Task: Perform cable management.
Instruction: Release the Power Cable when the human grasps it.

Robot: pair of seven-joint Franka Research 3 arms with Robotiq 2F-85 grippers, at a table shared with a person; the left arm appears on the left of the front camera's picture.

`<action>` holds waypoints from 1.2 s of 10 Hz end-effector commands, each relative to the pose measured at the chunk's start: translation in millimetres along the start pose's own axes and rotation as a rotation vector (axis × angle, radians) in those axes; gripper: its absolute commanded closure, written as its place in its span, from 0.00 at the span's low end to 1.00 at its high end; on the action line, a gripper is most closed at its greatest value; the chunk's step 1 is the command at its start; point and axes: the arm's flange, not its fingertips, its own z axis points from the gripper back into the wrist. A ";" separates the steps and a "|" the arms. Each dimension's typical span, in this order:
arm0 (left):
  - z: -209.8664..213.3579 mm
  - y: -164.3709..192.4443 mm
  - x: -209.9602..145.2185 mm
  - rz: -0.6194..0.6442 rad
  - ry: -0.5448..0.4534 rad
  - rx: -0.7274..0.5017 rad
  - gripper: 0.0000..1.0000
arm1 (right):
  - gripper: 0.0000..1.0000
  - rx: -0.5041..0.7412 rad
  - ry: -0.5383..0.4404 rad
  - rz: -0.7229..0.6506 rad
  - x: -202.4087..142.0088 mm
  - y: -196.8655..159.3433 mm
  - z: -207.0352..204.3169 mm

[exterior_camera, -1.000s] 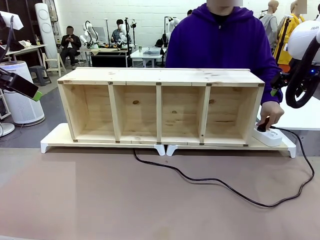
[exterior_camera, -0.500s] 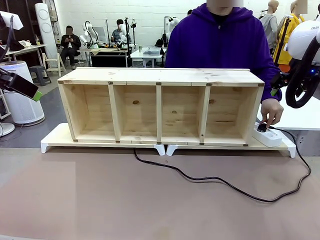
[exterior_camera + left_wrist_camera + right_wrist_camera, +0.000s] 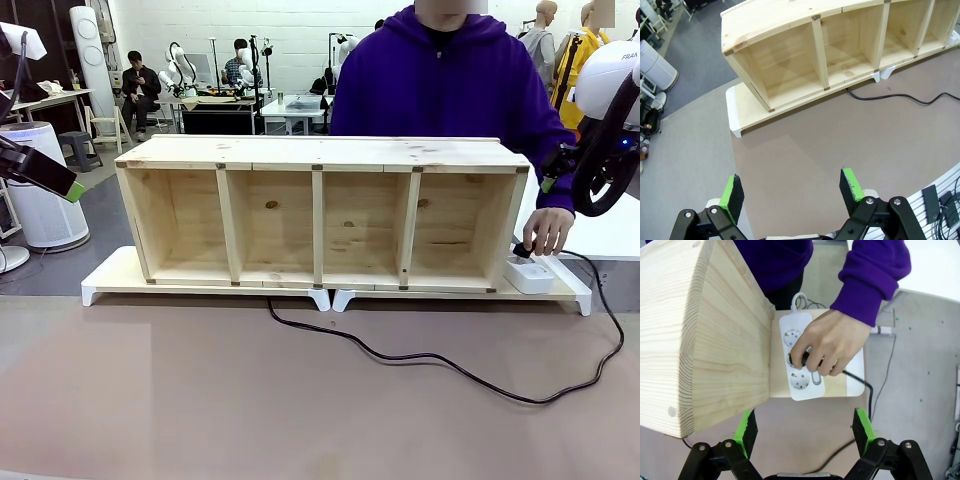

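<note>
Both grippers hang well above the table with nothing between their fingers. From its wrist camera, the left gripper [image 3: 792,192] has its green-padded fingers spread wide over bare brown tabletop [image 3: 840,145], with the long pale wooden four-compartment shelf [image 3: 805,55] lying toward 12 o'clock. The right gripper [image 3: 807,430] is likewise spread wide, looking down on the shelf's right end, which fills the view from 9 to 11 o'clock.

At 12 o'clock from the right gripper's fingers, the white rectangular power strip [image 3: 801,385] rests on the pale wooden low riser board [image 3: 856,382] just beside the shelf's end panel. A person's hand [image 3: 832,347], coming from a purple sleeve [image 3: 870,275] at 1 o'clock, grips the small black plug at the strip's middle socket; whether the plug is seated or lifted cannot be told.

In the front view the thin black power cable [image 3: 440,362] leaves that hand [image 3: 548,230] at about 3 o'clock, loops out toward the right edge of the table, sweeps back across the brown surface in a shallow curve, and disappears under the riser near the middle of the shelf [image 3: 320,210]. The cable lies loose on the table, well apart from either gripper.
</note>
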 end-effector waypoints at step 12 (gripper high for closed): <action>-1.1 1.7 1.0 -0.015 -0.012 0.005 0.00 | 0.02 0.000 0.004 -0.003 -0.4 -0.7 -0.5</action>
